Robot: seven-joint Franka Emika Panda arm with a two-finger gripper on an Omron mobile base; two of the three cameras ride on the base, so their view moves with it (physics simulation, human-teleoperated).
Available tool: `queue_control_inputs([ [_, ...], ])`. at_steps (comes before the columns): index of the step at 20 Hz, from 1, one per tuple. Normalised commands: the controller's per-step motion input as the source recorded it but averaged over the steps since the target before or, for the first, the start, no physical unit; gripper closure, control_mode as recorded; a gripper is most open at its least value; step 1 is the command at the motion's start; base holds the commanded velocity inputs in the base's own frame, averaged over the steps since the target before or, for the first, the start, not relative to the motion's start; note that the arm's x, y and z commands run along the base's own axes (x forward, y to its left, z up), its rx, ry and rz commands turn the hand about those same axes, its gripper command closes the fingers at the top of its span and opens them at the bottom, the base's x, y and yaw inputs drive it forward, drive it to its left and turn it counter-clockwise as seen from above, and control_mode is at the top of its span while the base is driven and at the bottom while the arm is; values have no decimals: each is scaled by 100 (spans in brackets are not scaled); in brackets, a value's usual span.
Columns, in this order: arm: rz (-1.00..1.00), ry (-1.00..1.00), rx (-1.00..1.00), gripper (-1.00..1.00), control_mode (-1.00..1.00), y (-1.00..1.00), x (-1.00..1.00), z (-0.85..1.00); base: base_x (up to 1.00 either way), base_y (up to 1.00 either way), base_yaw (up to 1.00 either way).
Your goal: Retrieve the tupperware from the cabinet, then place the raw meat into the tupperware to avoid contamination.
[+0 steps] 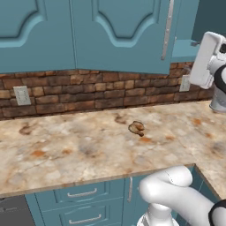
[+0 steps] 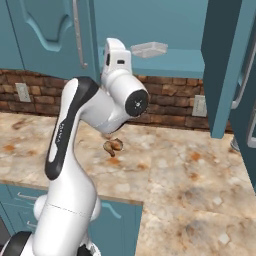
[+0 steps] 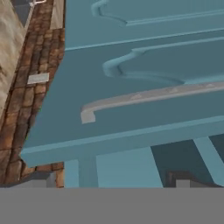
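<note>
Cabinet (image 2: 220, 65) open, container (image 2: 149, 49) sits on its shelf. Our gripper (image 3: 111, 183) jaws wide, empty; we should swing past the door edge, approach level, pinch one rim.

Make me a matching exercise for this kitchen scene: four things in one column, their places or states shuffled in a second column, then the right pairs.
Things:
1. tupperware
2. raw meat
3. cabinet
4. wall outlet

Places or states:
A. on the marble counter
B. door swung open
C. on the cabinet shelf
D. set in the brick wall

Pairs: 1-C, 2-A, 3-B, 4-D
</note>
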Motion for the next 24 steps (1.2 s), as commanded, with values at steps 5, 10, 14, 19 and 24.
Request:
queue_control_inputs([
  [5, 5, 0, 0, -100, -100, 0, 27, 0, 0, 0, 0],
  [10, 4, 0, 0, -100, -100, 0, 25, 0, 0, 0, 0],
  [14, 5, 0, 0, -100, -100, 2, 21, 0, 0, 0, 0],
  [19, 5, 0, 0, -100, -100, 7, 18, 0, 0, 0, 0],
  [24, 4, 0, 0, -100, -100, 6, 20, 0, 0, 0, 0],
])
